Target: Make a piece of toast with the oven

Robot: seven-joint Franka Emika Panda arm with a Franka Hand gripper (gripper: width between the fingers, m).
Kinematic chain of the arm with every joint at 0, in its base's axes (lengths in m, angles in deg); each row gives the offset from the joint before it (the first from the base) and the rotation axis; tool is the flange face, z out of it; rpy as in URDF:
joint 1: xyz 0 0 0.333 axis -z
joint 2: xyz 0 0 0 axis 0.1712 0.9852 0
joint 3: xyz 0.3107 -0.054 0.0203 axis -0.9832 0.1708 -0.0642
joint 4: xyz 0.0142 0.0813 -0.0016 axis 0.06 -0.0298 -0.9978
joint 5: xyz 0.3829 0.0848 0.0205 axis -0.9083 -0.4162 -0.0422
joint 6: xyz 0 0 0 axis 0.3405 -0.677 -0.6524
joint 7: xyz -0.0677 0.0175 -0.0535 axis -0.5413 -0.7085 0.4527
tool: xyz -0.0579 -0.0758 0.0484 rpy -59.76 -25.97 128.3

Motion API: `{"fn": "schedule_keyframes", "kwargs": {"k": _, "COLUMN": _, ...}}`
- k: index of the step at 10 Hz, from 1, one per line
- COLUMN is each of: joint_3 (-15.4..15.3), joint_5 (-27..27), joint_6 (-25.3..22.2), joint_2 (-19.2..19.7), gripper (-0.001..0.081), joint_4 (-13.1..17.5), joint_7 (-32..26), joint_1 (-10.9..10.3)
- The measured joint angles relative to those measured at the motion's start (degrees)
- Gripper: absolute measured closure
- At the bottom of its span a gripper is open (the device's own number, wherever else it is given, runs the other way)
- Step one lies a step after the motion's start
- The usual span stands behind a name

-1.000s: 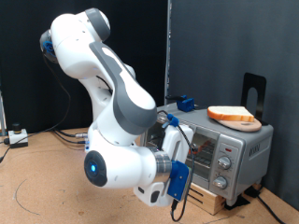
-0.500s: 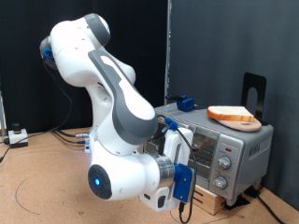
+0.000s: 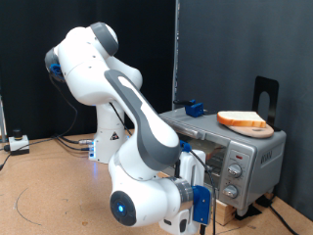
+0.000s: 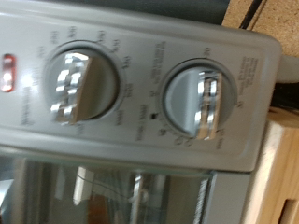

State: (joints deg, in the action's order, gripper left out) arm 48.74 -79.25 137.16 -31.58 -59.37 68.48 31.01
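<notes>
The silver oven [image 3: 256, 154] stands at the exterior view's right on a wooden board [image 3: 245, 211]. The piece of toast [image 3: 245, 118], pale cream with a brown crust, lies on top of the oven on a small round wooden board. My gripper [image 3: 201, 204], with blue parts, hangs low just in front of the oven's glass door and knob panel. Its fingers do not show in the wrist view. That view is filled by the oven's front panel [image 4: 140, 56] with two round knobs [image 4: 82, 86] [image 4: 204, 101], a red light [image 4: 7, 73] and the top of the glass door [image 4: 103, 191].
A small blue object [image 3: 194, 108] sits on the oven's back corner. A black stand [image 3: 266, 96] rises behind the oven. Cables and a small box [image 3: 18, 144] lie on the wooden table at the exterior view's left. A dark curtain hangs behind.
The arm has folded lower, and the hand has dropped and moved to the exterior view's right, closer to the oven's knob panel. The toast has not moved.
</notes>
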Motion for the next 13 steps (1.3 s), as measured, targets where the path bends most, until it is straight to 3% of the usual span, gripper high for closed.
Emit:
{"fn": "schedule_keyframes", "kwargs": {"k": 7, "joint_3": 0.08, "joint_5": 1.00, "joint_6": 1.11, "joint_2": 3.72, "gripper": -0.0003, "joint_4": 1.99, "joint_7": -0.57, "joint_1": -3.54}}
{"fn": "schedule_keyframes", "kwargs": {"k": 13, "joint_3": 0.08, "joint_5": 1.34, "joint_6": 2.68, "joint_2": 4.02, "gripper": -0.0003, "joint_4": 1.86, "joint_7": -0.95, "joint_1": -6.15}}
